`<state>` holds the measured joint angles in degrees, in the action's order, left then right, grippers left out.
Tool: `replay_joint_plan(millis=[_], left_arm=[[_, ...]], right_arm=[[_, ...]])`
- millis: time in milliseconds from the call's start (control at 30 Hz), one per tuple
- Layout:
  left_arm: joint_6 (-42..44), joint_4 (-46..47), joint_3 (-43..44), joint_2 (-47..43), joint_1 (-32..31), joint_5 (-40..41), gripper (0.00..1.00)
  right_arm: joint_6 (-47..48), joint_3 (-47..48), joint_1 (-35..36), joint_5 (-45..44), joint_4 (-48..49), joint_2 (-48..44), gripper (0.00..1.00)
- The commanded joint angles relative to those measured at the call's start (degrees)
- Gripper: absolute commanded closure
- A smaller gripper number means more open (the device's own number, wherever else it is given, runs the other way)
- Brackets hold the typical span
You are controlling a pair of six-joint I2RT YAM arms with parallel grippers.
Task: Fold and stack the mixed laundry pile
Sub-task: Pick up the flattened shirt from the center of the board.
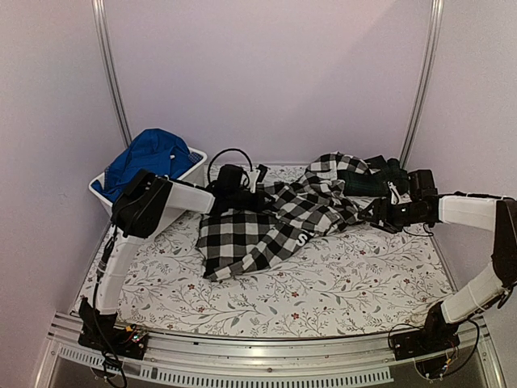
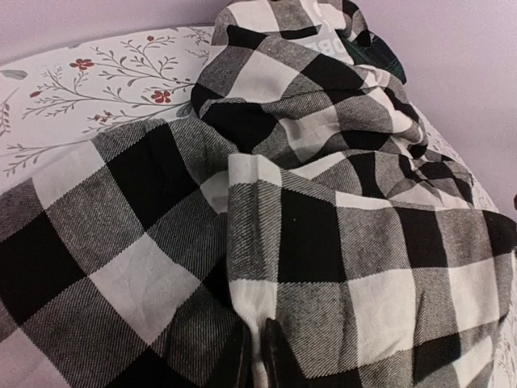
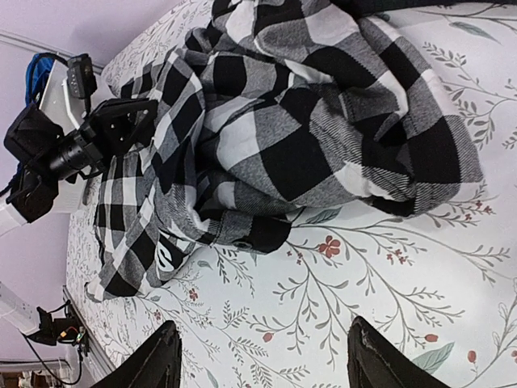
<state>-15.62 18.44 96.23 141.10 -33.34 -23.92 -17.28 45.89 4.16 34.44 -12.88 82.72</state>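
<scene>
"Where's the checked shirt [image 1: 266, 222]?"

"Mid-bench, rumpled. Its long axis runs on a slant, from the near left up towards the far right. The far-right end is bunched against the tartan garment [image 1: 373, 184]. I can't tell which end is the collar."

"And the blue garment [image 1: 149, 153]?"

"Heaped in the white tub [image 1: 194, 166] at the far left corner, well apart from the right arm."

"What have the left jaws got?"

"In the left wrist view they're pressed nearly together on a fold of the shirt, near the middle of its far side. A sliver of cloth shows between the fingers [image 2: 241, 356]."

"And the right?"

"The right jaws are spread wide and holding nothing. They hover over bare floral bench [image 1: 355, 275], just off the shirt's right end. From the right wrist, the cloth lies straight ahead of the fingers [image 3: 161, 360], reaching away towards the left arm [image 3: 73, 145]."

"So which arm is better placed?"

"I'd say each has its own spot. The left is on the cloth, the right [image 1: 468, 210] near but apart. To spread the shirt along that slant, the right would need to go forward and pinch the bunched end."
</scene>
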Motion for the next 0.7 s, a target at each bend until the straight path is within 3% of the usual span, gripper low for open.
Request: replay_joint_plan(millis=[0, 133, 167, 367, 667], left_arm=[[-3.0, -0.6, 5.2, 1.1, -1.5, -2.2, 0.87], [-2.2, -3.0, 5.9, 0.5, -1.3, -0.7, 0.58], [-1.7, -2.9, 5.3, -0.3, -1.3, -0.4, 0.55], [0.6, -3.6, -0.4, -6.9, -1.1, 2.3, 0.43], [1.1, -2.7, -8.1, -15.4, -0.3, 4.9, 0.30]], right_arm=[[1.9, -1.9, 2.9, 5.1, 4.8, 2.4, 0.31], [3.6, 0.8, 6.6, 3.2, 6.1, 6.5, 0.30], [4.4, 1.8, 7.6, 2.3, 5.9, 7.4, 0.29], [10.0, 10.3, 11.5, -6.6, 0.7, 14.7, 0.28], [14.3, 13.2, 17.4, -17.3, -2.2, 18.4, 0.27]])
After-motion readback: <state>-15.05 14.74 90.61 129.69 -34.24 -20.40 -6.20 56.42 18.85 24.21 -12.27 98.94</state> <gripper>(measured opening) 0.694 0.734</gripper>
